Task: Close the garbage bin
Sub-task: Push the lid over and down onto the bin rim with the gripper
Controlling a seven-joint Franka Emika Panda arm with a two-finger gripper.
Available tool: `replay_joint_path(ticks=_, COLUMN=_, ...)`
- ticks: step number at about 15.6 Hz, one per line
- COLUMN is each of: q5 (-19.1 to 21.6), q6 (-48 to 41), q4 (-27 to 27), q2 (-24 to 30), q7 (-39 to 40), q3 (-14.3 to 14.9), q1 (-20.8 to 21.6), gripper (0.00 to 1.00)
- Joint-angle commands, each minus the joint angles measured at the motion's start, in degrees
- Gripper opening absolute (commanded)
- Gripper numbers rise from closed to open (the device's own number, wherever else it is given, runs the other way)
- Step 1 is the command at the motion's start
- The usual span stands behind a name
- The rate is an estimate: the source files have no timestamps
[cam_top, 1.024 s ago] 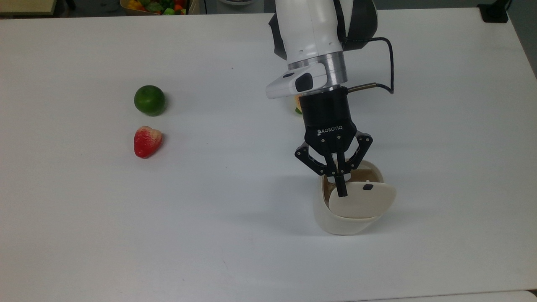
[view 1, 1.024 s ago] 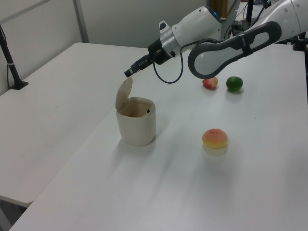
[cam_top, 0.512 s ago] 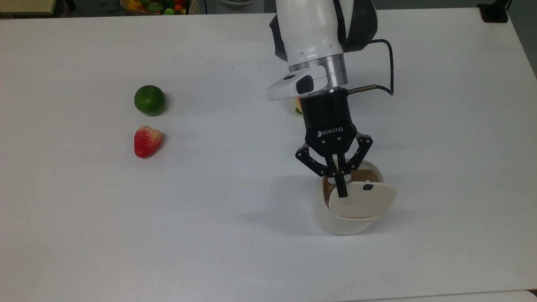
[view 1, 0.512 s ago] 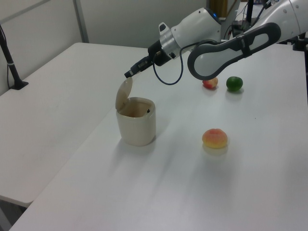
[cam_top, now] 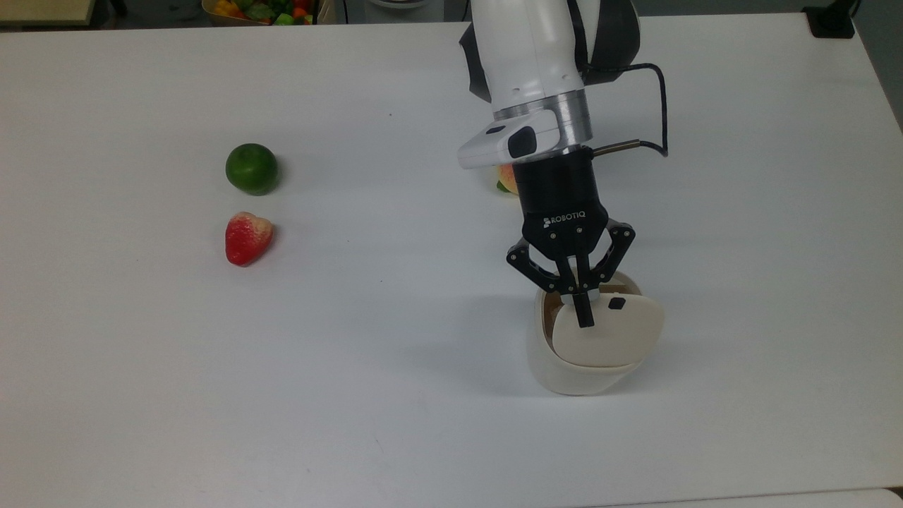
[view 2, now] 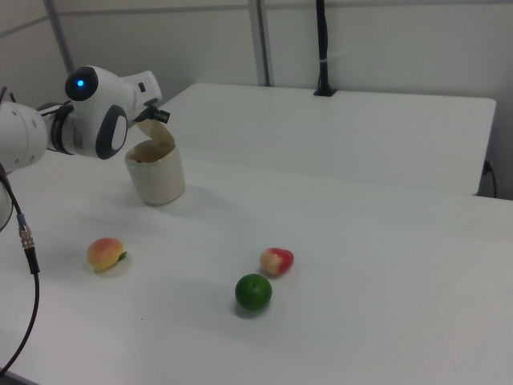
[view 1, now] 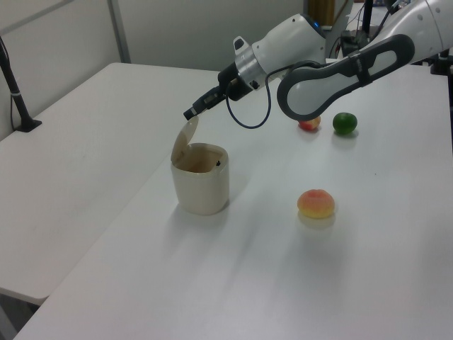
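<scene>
While the jaws are pressed together, the gripper (cam_top: 583, 315) is laid against the raised lid (cam_top: 607, 331) of the garbage bin (view 1: 201, 186), which is stood on the white desk (cam_top: 353, 353).

The work surface is a white bench (cam_top: 176, 395) with a matte top, lit evenly from above and carrying soft shadows. In the left view a second white bench (view 1: 64, 184) abuts it along a straight seam. A black clamped post (view 1: 14, 88) stands at the left view's left edge; another black post (view 2: 322, 48) rises at the far bench edge in the right view. Pale grey partition walls (view 2: 385, 40) with vertical metal framing (view 2: 260, 40) enclose the area.
</scene>
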State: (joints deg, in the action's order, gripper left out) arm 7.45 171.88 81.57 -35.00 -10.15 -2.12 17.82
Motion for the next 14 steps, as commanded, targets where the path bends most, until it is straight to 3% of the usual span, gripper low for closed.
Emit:
replay_joint_path(ticks=1, q5=-0.95, q6=-1.45, q4=6.84, q2=5.2, q7=-0.83, q3=-0.51, q1=0.29, gripper=0.0)
replay_joint_path(ticks=7, q5=-0.95, q6=-4.08, q4=11.24, q2=7.04, q7=-0.75, q3=-0.95, q1=0.38, gripper=0.0)
replay_joint_path(ticks=14, q5=-1.03, q6=-13.14, q4=11.33, q2=7.84, q7=-0.22, q3=-0.95, q1=0.29, gripper=0.0)
